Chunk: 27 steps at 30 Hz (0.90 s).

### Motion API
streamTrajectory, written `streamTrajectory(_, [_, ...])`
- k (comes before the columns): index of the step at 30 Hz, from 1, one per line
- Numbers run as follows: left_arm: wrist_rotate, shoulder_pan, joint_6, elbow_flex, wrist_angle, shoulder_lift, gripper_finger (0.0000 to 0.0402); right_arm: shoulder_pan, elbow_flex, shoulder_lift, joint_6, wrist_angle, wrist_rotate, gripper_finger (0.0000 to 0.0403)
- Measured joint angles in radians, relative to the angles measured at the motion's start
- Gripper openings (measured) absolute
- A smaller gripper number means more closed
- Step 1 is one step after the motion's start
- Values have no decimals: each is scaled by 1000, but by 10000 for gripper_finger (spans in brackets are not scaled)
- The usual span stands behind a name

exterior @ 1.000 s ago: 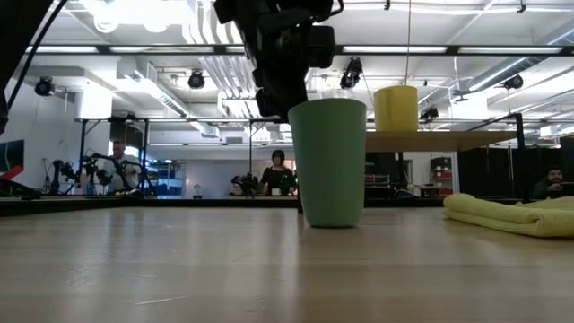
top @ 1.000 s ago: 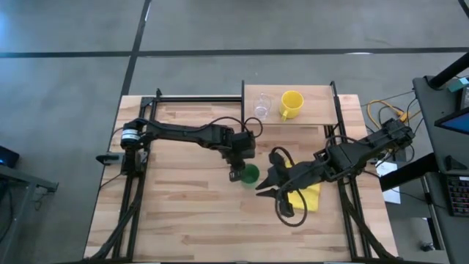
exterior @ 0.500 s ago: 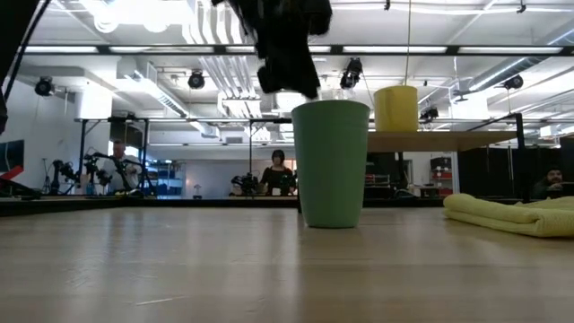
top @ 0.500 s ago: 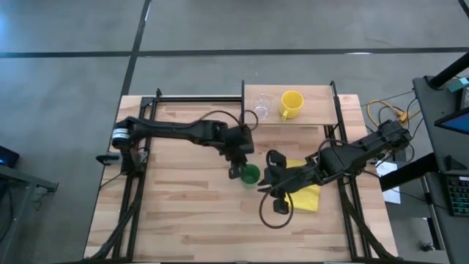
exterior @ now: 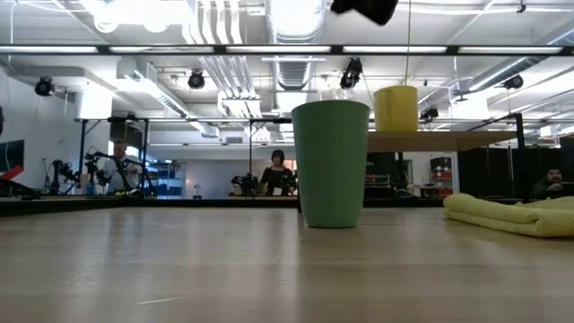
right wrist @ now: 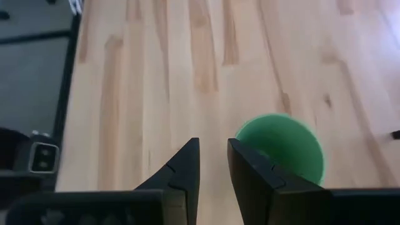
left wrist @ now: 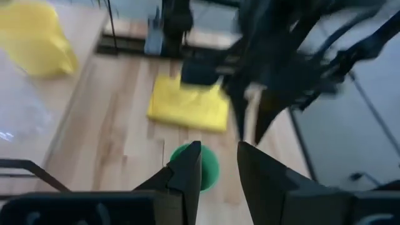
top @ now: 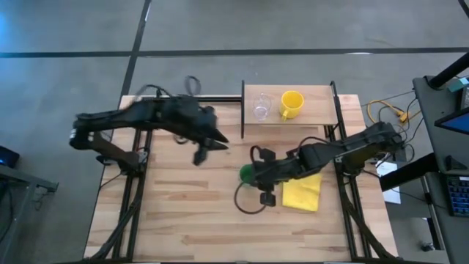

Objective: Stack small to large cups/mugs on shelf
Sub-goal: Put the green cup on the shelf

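Near the table's middle the green cup (top: 247, 173) stands upright on the wood, mouth up, with nothing holding it; the right gripper (top: 258, 163) hangs just above it, fingers (right wrist: 187, 164) a narrow gap apart and empty; a yellow cloth (top: 301, 193) lies just beside the cup, under the right arm; on the shelf (top: 322, 110) at the far edge the clear cup (top: 261, 107) and yellow mug (top: 291, 104) stand side by side; the left gripper (top: 211, 140) hovers well apart, fingers (left wrist: 190, 169) slightly parted, empty.

Bright ceiling strip lights (exterior: 296, 49) are glaring in the low view; motion blur is smearing the dark left arm (top: 157, 117) overhead and the left wrist view.
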Motion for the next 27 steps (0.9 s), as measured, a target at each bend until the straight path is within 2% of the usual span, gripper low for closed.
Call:
streamTrajectory(5, [-34,0,-2,0,-2,-129,89,-24,0,67,10,-26,-3,77])
streamTrajectory(12, [-120,0,0,-12,-11,-220,89,-35,4,152,17,-23,-2,77])
streamTrajectory(27, [-125,0,2,-18,-51,-169,89,-35,5,216,21,-24,3,77])
